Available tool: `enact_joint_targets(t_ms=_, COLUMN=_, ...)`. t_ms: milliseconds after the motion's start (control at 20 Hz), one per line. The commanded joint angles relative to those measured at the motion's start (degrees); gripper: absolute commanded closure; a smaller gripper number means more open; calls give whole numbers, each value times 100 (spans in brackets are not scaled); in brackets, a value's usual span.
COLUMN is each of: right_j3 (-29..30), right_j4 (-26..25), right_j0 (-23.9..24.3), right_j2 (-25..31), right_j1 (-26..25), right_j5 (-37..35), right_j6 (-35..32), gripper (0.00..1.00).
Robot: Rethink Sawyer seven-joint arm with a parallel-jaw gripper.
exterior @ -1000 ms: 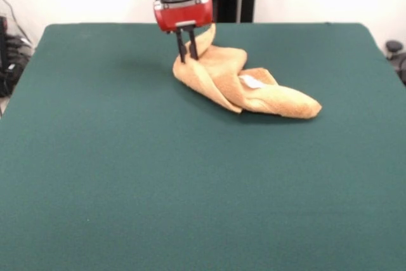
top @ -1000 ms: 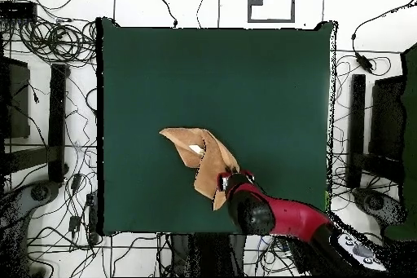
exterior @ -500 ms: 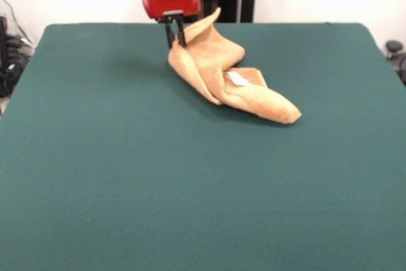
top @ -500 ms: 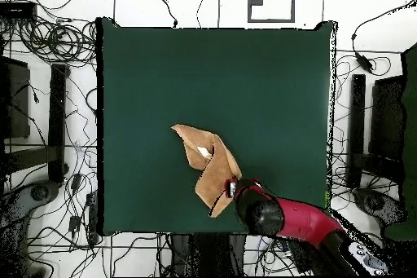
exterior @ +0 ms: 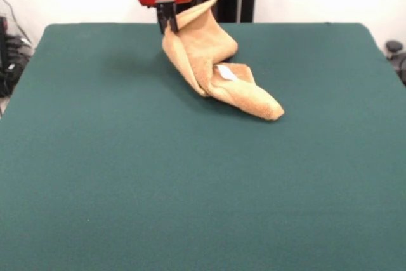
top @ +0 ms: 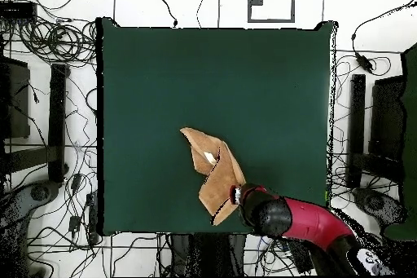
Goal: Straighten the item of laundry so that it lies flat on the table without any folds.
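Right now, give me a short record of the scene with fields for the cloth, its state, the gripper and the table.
cloth: small tan-orange terry-cloth towel with a small white tag
state: crumpled and twisted, one end lifted, the other end trailing on the table
gripper: red and black gripper, shut on the towel's raised end, toward the table's far side in the front view
table: large rectangular table covered in dark green cloth, towel not flat yet
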State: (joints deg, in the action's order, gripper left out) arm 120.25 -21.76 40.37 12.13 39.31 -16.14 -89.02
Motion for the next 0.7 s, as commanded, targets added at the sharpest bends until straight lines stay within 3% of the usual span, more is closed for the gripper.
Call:
enact_joint_targets(t_ms=50, right_j3=-378, right_j4=302, right_j0=-189, right_j2=68, right_j1=207, right_j5=-884, right_j6=-520, gripper=100)
enact_joint_targets(t_ms=450, right_j3=-669, right_j4=369, right_j0=-347, right_j2=-131, right_j1=631, right_j5=-2290, right_j6=-333, gripper=100)
enact_joint_targets(t_ms=700, right_j3=-1158, right_j4=249, right_j0=-400, right_j2=-18, right_j1=559, right_j5=-2888, right_j6=-165, gripper=100)
